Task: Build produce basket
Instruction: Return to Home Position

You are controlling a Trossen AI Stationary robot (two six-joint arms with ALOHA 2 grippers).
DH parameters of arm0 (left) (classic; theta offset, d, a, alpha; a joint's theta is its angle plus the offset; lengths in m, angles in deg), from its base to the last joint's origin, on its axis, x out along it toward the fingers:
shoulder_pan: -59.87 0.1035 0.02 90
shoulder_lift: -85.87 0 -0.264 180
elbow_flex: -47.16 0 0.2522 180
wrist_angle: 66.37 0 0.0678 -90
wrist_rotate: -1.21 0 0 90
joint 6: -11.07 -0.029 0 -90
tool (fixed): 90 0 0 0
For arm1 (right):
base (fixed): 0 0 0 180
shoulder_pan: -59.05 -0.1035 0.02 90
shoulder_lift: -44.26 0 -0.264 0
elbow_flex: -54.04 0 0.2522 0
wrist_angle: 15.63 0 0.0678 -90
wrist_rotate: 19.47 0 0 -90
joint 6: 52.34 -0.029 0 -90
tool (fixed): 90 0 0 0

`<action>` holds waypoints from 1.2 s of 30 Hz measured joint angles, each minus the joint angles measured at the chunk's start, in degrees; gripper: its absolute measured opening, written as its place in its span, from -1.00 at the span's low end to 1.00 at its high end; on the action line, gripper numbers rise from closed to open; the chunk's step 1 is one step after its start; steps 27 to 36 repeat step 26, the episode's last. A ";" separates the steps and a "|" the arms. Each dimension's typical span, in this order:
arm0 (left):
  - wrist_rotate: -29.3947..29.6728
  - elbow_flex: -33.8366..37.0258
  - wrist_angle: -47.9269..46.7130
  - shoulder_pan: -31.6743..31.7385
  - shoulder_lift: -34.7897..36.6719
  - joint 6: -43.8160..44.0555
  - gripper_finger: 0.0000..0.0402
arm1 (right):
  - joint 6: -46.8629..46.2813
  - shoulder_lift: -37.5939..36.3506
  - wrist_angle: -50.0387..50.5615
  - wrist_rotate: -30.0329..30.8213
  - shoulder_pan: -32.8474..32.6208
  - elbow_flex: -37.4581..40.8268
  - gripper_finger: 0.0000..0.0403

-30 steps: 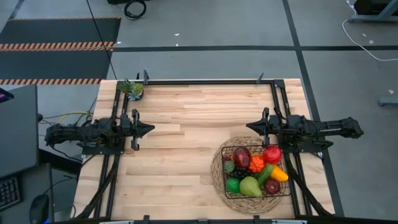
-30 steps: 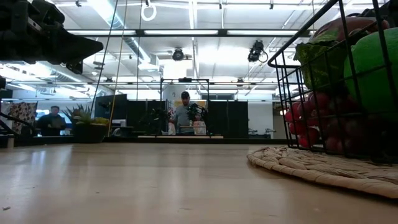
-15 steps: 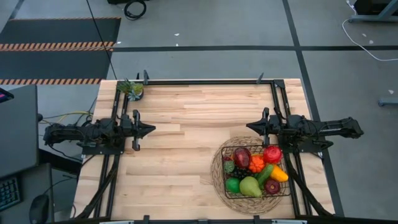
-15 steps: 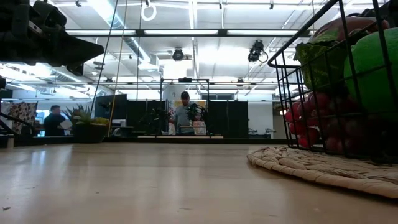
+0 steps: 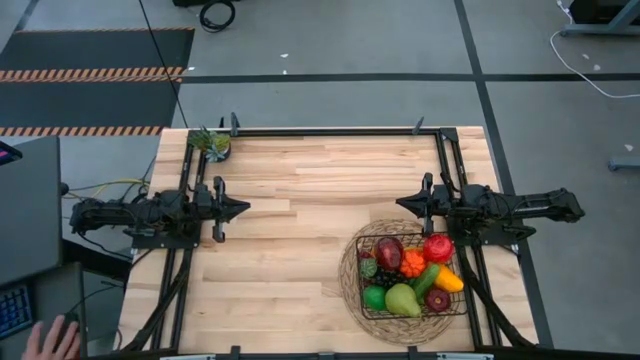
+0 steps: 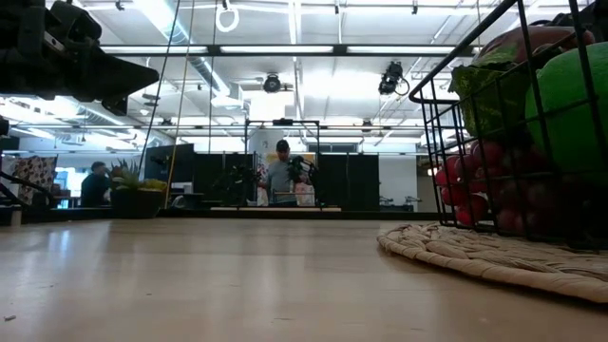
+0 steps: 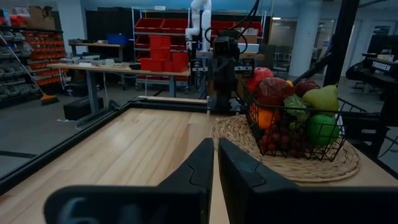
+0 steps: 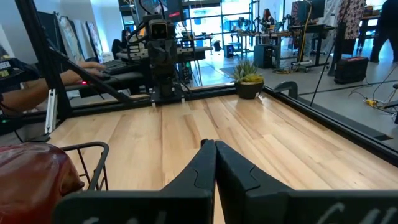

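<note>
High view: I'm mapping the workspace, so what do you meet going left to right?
Person's hand → left claw → right claw. The basket overlaps the right claw sideways, so it's left out.

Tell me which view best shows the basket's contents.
The high view: it looks straight down into the basket, so the produce shows piece by piece. The left wrist view shows it from the side; the low view only one close corner; the right wrist view a rim corner and one dark red fruit.
</note>
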 joint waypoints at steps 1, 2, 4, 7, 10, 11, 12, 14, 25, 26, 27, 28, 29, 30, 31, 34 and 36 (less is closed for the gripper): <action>0.00 0.00 0.02 -0.01 0.00 -0.02 -0.84 | -0.01 0.00 0.01 0.00 0.00 0.00 -0.92; 0.00 0.00 0.00 0.00 0.00 -0.03 -0.83 | -0.01 0.00 0.01 0.00 0.00 0.00 -0.92; 0.02 0.00 0.00 0.00 0.00 -0.01 -0.83 | 0.00 0.00 -0.01 0.00 0.00 0.00 -0.92; -0.01 0.00 0.00 -0.01 0.00 -0.01 -0.85 | -0.02 0.00 -0.01 0.00 0.00 0.00 -0.92; 0.00 0.00 0.01 0.00 0.00 -0.03 -0.87 | 0.00 0.00 -0.01 0.00 0.00 0.00 -0.92; 0.00 0.00 0.00 -0.01 0.00 -0.02 -0.88 | -0.02 0.00 -0.01 0.00 -0.01 0.00 -0.92; 0.00 0.00 0.00 -0.02 0.00 0.00 -0.88 | -0.01 0.00 -0.01 0.00 0.00 0.00 -0.92; 0.00 0.00 0.00 0.00 0.00 -0.03 -0.88 | -0.01 0.00 -0.01 0.00 0.00 0.00 -0.92; 0.02 0.00 0.00 0.00 0.00 -0.01 -0.84 | 0.00 0.00 -0.01 0.00 0.00 0.00 -0.92; 0.00 0.00 0.00 -0.01 0.00 -0.02 -0.85 | -0.01 0.00 -0.01 0.00 0.00 0.00 -0.92; 0.00 0.00 0.00 -0.01 0.00 -0.02 -0.85 | -0.01 0.00 -0.01 0.00 0.00 0.00 -0.92; 0.00 0.00 0.00 -0.01 0.00 -0.02 -0.85 | -0.01 0.00 -0.01 0.00 0.00 0.00 -0.92; 0.00 0.00 0.00 -0.01 0.00 -0.02 -0.85 | -0.01 0.00 -0.01 0.00 0.00 0.00 -0.92; 0.00 0.00 0.00 -0.01 0.00 -0.02 -0.85 | -0.01 0.00 -0.01 0.00 0.00 0.00 -0.92; 0.00 0.00 0.00 -0.01 0.00 -0.02 -0.85 | -0.01 0.00 -0.01 0.00 0.00 0.00 -0.92; 0.00 0.00 0.00 -0.01 0.00 -0.02 -0.85 | -0.01 0.00 -0.01 0.00 0.00 0.00 -0.92; 0.00 0.00 0.00 -0.01 0.00 -0.02 -0.85 | -0.01 0.00 -0.01 0.00 0.00 0.00 -0.92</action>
